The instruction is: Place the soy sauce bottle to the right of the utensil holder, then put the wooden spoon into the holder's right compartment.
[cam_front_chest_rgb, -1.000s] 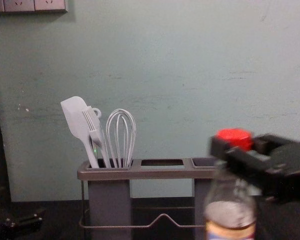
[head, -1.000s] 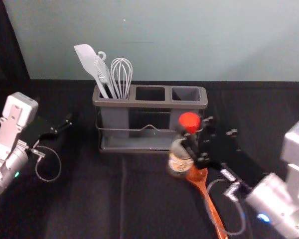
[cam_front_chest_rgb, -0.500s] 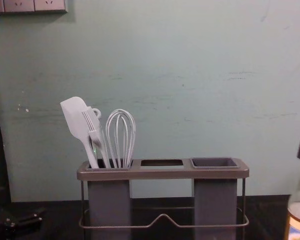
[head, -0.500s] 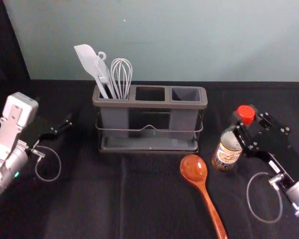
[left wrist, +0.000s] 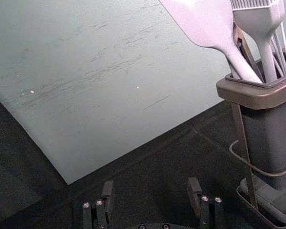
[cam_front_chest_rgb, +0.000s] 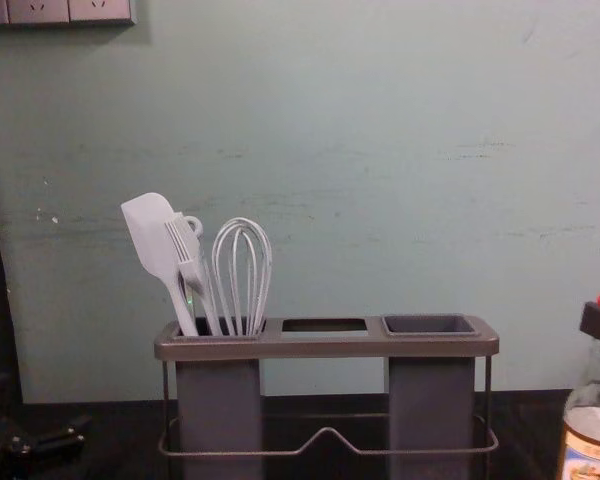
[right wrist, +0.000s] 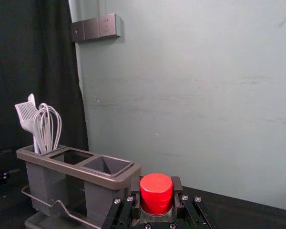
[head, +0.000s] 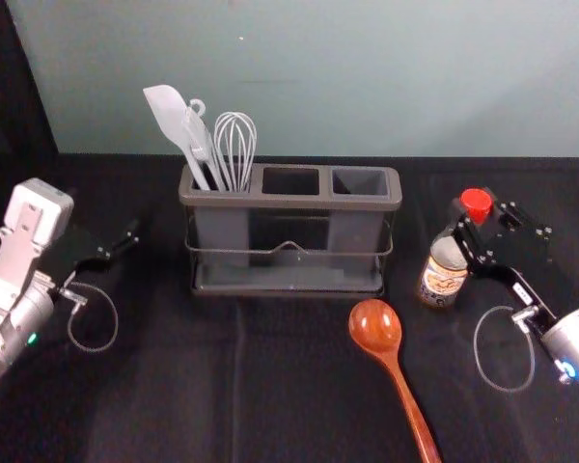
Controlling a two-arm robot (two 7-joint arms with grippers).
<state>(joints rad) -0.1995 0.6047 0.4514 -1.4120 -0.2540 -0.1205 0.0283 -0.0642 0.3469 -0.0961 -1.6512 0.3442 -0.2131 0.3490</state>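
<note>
By the left edge of the worktop [head: 159, 386] we had our left gripper [head: 125, 241] parked, jaws wide apart, with a stretch of worktop between it and the utensil holder [head: 289, 280]. The holder stood near the far edge, its left compartment [head: 220, 230] carrying a spatula [head: 164, 108], a brush [head: 201, 140] and a whisk [head: 235, 149]. In front of its right end lay the wooden spoon [head: 375, 328], its bowl towards the holder and its long handle slanting to the near edge, slightly rightwards. Just right of spoon and holder, apart from both, we had the soy sauce bottle [head: 444, 275] roughly upright, red cap [head: 476, 203] on top; we couldn't tell whether its base touched down. Our right gripper [head: 475, 219] had its jaws closed round the neck under the cap, and a cable loop [head: 478, 352] hung from that arm, right of the spoon. Worktop stretched on to the right edge.
</note>
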